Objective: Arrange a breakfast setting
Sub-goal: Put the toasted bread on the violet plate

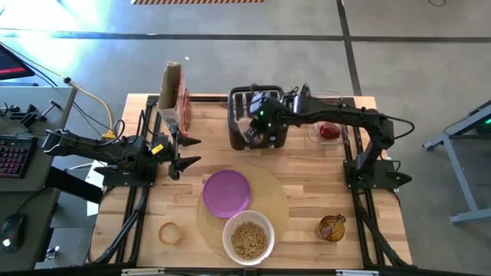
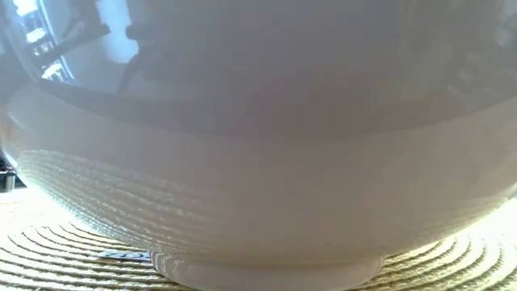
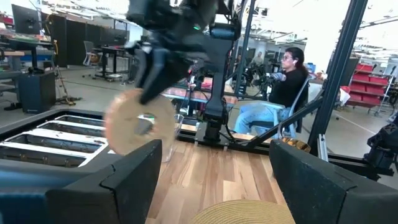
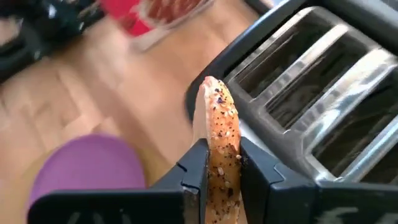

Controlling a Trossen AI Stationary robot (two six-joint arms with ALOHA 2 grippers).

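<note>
So the wooden tabletop [image 1: 307, 192] is partly taken up by the round tan mat [image 1: 272, 203] near the front edge, presumably laid there first so everything else can be stacked on it. A black toaster [image 1: 244, 115] is parked at the back, its slots left free, and a cereal box [image 1: 173, 96] is stood upright to its left. On the mat, a small purple plate [image 1: 226, 192] is kept empty, most likely as the landing spot for the bagel. A white bowl [image 1: 248, 236] is set touching the plate's front-right side, already filled with tan cereal [image 1: 249, 239]; the low view is pretty much blocked by that bowl. An amber glass cup [image 1: 332, 227] is placed off the mat to the right, and a red fruit [image 1: 329, 131] can be made out in a clear dish at the back right.

The right gripper [image 4: 222, 165] is hung just in front of the toaster, clamped on a bagel half [image 4: 219, 134] that is held on edge. The bagel looks toasted golden with dark seeds speckled over the crust. The left gripper [image 1: 186, 150] is kept waiting beside the cereal box, fingers spread wide and holding nothing. A small round object [image 1: 169, 232] is sat at the front left.
</note>
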